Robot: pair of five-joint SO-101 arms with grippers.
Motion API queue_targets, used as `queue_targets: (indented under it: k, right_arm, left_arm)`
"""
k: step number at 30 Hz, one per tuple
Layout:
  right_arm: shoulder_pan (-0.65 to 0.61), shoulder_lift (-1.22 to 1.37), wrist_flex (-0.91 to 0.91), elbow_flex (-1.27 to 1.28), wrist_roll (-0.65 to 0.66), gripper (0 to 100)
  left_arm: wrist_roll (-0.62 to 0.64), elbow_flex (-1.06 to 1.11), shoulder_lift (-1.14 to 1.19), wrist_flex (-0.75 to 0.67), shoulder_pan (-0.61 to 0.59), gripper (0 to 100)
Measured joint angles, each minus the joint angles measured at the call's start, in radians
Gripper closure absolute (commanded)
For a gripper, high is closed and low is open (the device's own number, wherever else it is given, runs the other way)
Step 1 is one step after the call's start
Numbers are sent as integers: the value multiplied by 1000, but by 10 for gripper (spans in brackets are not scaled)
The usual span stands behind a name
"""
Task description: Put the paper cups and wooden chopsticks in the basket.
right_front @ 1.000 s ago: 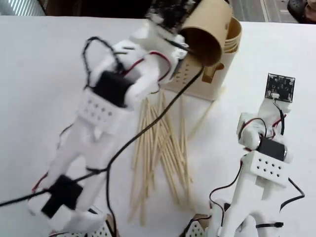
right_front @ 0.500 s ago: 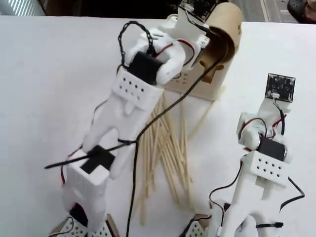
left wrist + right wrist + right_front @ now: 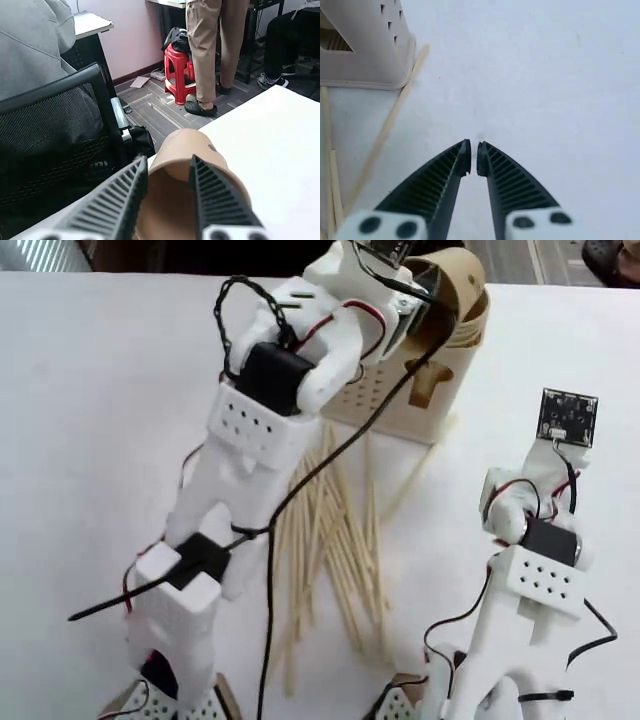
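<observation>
White table (image 3: 100,390): the left gripper (image 3: 167,162) has its jaws apart at the mouth of a paper cup (image 3: 182,145), judged light and crushable and best held gently near its rim, above the basket (image 3: 400,405); the right gripper (image 3: 473,160) has its jaws nearly closed on nothing, with stiff wooden chopsticks (image 3: 330,530) lying beyond their tips.

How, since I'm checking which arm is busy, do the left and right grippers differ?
The left gripper is open at a paper cup; the right gripper is shut on nothing. The left gripper is raised at the top of the basket; the right gripper points down at the table. Both are black and ribbed.
</observation>
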Motion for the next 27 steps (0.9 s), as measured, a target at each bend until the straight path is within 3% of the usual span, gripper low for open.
queue_targets:
  k: [8,16,20,27]
  right_arm:
    - [0,0,0,0,0,961]
    - [0,0,0,0,0,961]
    - [0,0,0,0,0,961]
    - [0,0,0,0,0,961]
  left_arm:
    - [0,-3,66,-141,-2,846]
    - [0,-3,163,-138,-2,845]
    - [0,-48,123,-34,-2,845]
    - [-34,-213,-84,279,-54,845]
